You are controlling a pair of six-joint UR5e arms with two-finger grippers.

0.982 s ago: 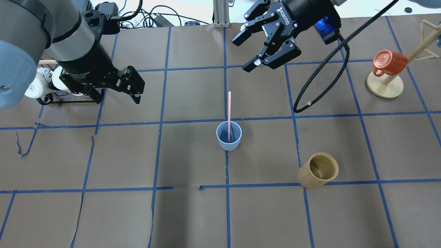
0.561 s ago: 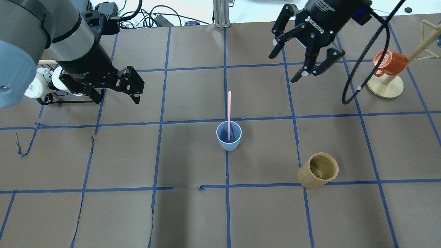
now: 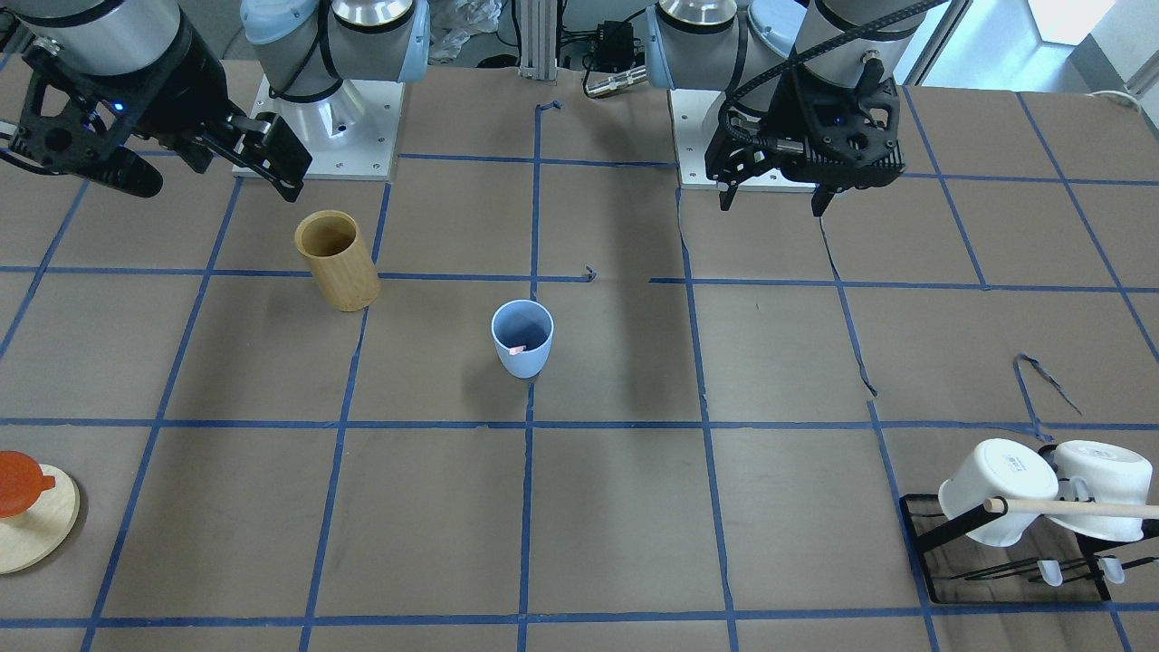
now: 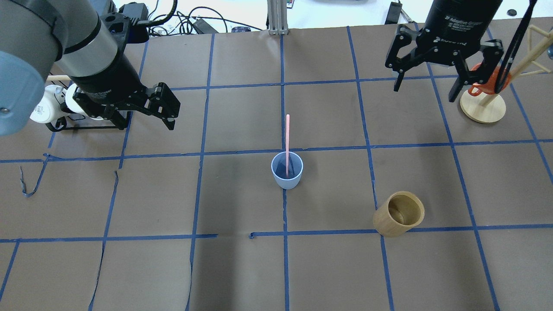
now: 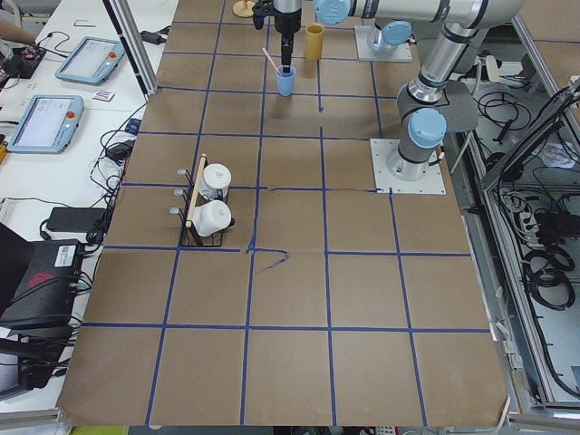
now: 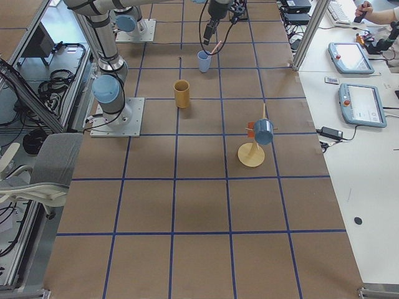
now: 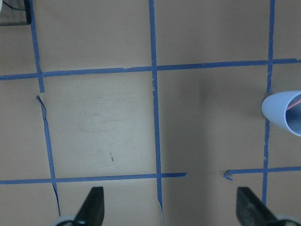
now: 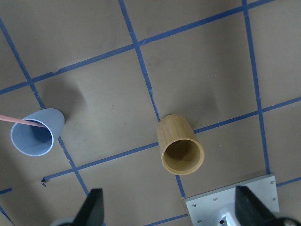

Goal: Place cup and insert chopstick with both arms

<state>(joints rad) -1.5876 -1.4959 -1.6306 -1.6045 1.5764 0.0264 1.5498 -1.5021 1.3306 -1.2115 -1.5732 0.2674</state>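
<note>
Overhead exterior: chopstick (image 4: 287, 142) leans inside cup (image 4: 287, 178); left hand (image 4: 147, 124), right hand (image 4: 424, 94) spread.

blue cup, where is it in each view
Front-facing: cup just left of centre.
Overhead: cup centre.
Exterior left: cup top middle.
Exterior right: cup top middle.
Left wrist: cup at right edge, cut off.
Right wrist: cup at left.
Landmark: pink chopstick standing in it.
</note>
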